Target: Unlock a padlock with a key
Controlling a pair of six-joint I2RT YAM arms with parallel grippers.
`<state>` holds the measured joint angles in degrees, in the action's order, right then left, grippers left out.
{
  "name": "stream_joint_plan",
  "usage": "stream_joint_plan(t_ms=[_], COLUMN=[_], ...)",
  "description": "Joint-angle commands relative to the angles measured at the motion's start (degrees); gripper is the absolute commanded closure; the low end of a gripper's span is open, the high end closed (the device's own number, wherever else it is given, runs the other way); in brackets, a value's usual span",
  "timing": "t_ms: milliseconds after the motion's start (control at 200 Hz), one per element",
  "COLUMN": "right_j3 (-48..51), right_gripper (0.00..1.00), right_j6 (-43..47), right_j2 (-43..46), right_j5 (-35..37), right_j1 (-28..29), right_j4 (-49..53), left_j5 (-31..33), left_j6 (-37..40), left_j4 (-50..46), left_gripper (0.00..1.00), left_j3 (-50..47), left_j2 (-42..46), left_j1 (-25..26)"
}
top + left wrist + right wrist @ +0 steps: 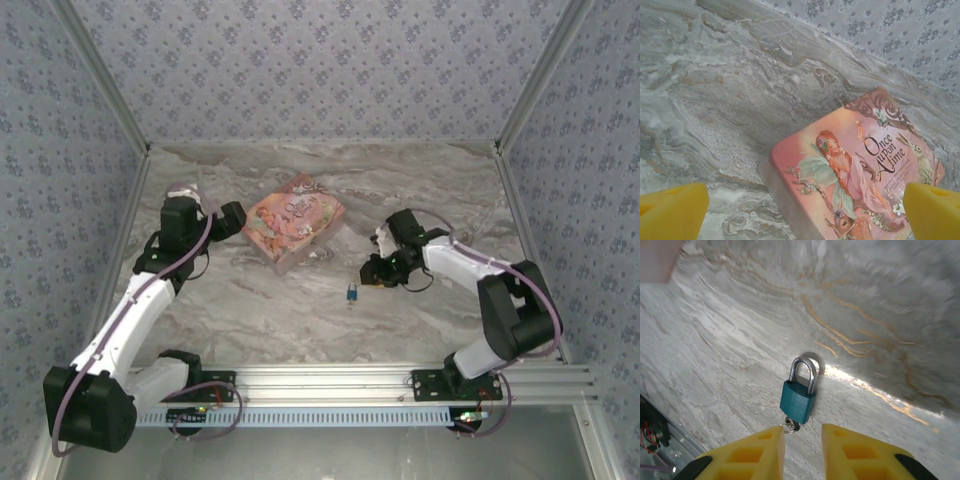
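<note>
right gripper [802, 432] hovering just beside padlock [799, 397], jaws slightly parted, pinching nothing, probably lining up on ring [789, 426] | left gripper [802, 215] idling spread wide, well apart from padlock

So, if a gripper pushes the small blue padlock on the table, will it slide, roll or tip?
The padlock lies flat on the smooth table, so it probably slides, not rolls. Its metal shackle looks rigid, so likely heavy for its size.
</note>
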<state>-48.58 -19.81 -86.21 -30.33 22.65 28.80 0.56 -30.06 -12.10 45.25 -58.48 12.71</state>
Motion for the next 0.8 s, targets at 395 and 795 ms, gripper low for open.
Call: stream_joint_plan(t_ms=[395,795], right_j3=[-3.15,2.77], right_gripper=[0.44,0.0], right_j6=[2.76,3.92], right_j2=[21.77,38.31], right_j5=[15.49,25.21], right_j1=[-11.94,-22.0], right_j4=[-0.94,-8.53], left_j5=[10.36,18.63], left_j6=[5.18,12.3], left_j4=[2.96,10.84], left_gripper=[0.01,0.01], left_j3=[-0.67,-9.24], left_j2=[10.3,19.44], left_j1=[-0.84,-1.02])
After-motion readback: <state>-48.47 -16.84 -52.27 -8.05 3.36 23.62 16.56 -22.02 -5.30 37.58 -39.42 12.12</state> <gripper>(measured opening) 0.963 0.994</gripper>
